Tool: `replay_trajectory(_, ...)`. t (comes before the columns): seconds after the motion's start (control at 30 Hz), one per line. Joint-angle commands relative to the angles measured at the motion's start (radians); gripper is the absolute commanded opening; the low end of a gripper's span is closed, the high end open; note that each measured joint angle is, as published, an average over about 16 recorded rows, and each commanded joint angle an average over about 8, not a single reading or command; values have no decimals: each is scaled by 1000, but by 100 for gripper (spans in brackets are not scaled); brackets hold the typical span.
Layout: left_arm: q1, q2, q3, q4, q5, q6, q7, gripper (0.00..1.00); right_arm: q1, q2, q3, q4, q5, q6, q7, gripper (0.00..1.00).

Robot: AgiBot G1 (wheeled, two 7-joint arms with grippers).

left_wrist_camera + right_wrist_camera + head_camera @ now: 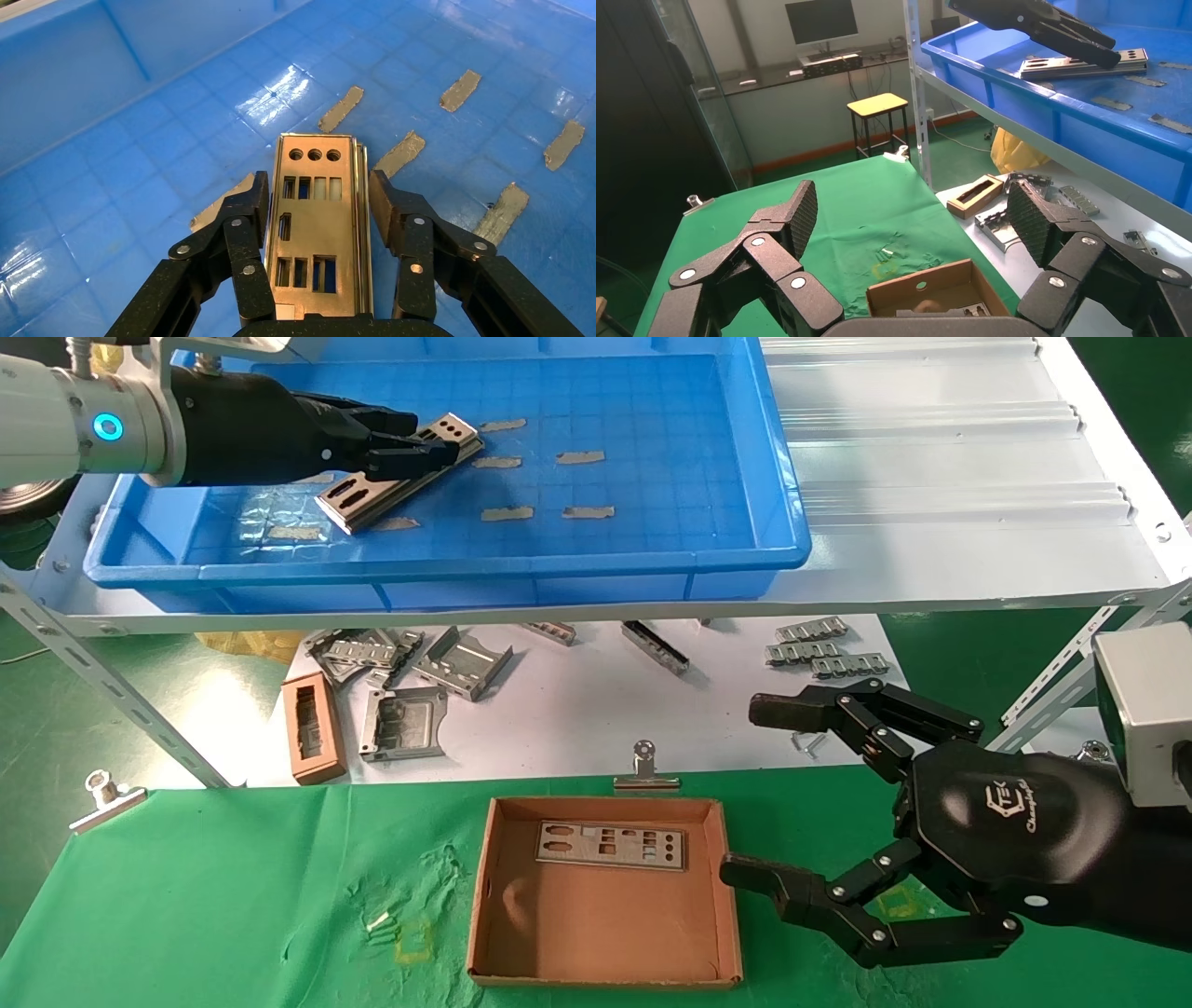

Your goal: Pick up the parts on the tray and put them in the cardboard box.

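In the blue tray lies a silver-grey punched plate with another edge showing under it. My left gripper is low over it. In the left wrist view the left gripper is open, its fingers along both long edges of the plate, with a small gap on one side. The cardboard box sits on the green cloth with one plate inside. My right gripper is open and empty just right of the box, which also shows in the right wrist view.
Several grey tape scraps are stuck to the tray floor. On the white sheet below the shelf lie bent brackets, ribbed strips and a brown frame block. Metal clips hold the cloth's far edge.
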Motion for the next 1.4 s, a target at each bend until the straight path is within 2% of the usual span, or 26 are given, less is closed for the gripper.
replay_trajectory(0.03, 0, 0, 0, 0, -1, 0, 0, 0, 0, 0, 0, 0, 0, 0, 0, 100)
replay_trajectory(0.5, -14, -4, -2, -5, -3, -5, -1, 0, 0, 0, 0, 0, 0, 0, 0, 100)
replay_trajectory(0.9, -62, -31, -17, -26, -25, 57, 14, 0, 0, 0, 0, 0, 0, 0, 0, 100)
replay_trajectory(1.0, -75, -44, -24, -33, -35, 119, 22, 0, 0, 0, 0, 0, 0, 0, 0, 100)
replay_trajectory(1.27, -76, -94, -51, -65, -83, 445, 82, 0, 0, 0, 0, 0, 0, 0, 0, 100)
replay_trajectory(1.4, -62, -111, -60, -95, -108, 543, 116, 0, 0, 0, 0, 0, 0, 0, 0, 100)
